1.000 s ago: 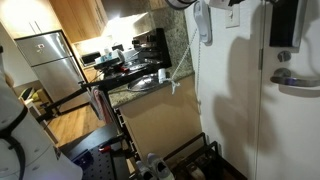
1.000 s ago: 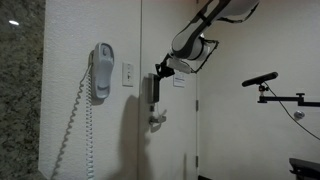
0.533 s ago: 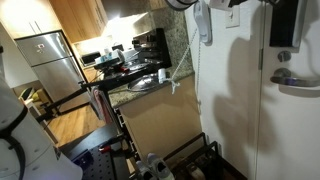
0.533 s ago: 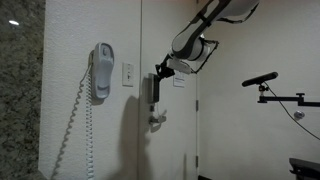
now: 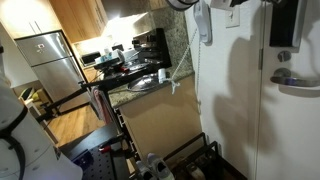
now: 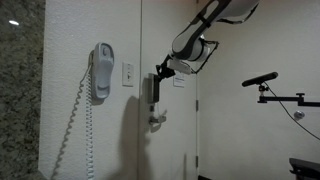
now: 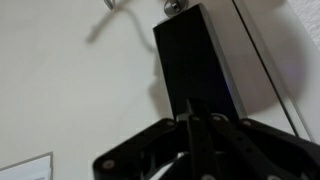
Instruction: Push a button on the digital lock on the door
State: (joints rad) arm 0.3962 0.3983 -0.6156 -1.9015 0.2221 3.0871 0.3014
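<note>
The digital lock is a tall glossy black panel on the white door (image 6: pixel 175 130). It fills the middle of the wrist view (image 7: pixel 205 60) and shows in both exterior views (image 6: pixel 152 90) (image 5: pixel 284 22). The silver lever handle (image 5: pixel 297 81) sits below it; it also shows in an exterior view (image 6: pixel 157 121) and at the top edge of the wrist view (image 7: pixel 115 5). My gripper (image 7: pixel 190 113) is shut, its fingers pressed together into one tip that lies against the black panel's face. In an exterior view the gripper (image 6: pixel 160 70) meets the upper part of the lock.
A white wall handset (image 6: pixel 102 72) with a coiled cord and a white switch plate (image 6: pixel 128 73) hang on the beige wall beside the door. A camera boom (image 6: pixel 262 80) stands off to the side. A kitchen counter with appliances (image 5: pixel 140 65) lies behind.
</note>
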